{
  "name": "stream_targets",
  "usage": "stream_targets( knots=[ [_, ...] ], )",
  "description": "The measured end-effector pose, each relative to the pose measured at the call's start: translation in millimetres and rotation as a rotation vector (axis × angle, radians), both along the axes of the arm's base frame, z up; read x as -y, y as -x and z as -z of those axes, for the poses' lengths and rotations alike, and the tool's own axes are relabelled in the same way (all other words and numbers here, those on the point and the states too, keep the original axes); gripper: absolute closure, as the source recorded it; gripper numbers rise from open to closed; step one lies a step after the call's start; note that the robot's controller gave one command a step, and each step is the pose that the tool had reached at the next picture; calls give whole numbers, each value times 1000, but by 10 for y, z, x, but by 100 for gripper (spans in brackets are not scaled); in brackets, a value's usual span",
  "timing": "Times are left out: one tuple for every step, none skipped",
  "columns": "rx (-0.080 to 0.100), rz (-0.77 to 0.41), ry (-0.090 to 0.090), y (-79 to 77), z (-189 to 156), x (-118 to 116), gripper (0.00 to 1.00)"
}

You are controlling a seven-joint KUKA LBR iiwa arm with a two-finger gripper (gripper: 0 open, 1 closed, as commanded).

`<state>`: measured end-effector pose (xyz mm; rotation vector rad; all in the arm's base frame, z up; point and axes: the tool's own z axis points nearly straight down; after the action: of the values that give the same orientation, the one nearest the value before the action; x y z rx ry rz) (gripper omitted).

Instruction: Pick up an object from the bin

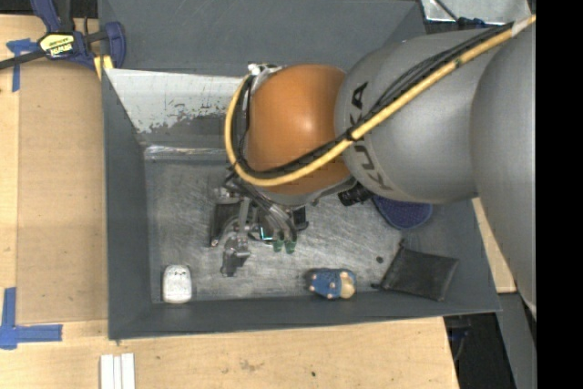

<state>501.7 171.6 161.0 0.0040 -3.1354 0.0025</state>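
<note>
My gripper (pixel 239 237) hangs low over the bin floor, left of the middle, under the arm's orange cover. Nothing can be made out in it. A small white rounded object (pixel 176 283) lies near the front left corner, apart from the gripper, to its lower left. A blue and yellow toy-like piece (pixel 330 284) rests by the front wall, to the gripper's lower right.
A flat black rectangular object (pixel 419 273) lies in the front right corner. A blue round thing (pixel 403 213) peeks out from under the arm at the right. The arm covers the back and right of the bin. Bare floor shows to the left of the gripper.
</note>
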Motion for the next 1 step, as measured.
stream_targets(
  knots=[
    [30, -66, -11, -444, 878, 344, 0]
  ],
)
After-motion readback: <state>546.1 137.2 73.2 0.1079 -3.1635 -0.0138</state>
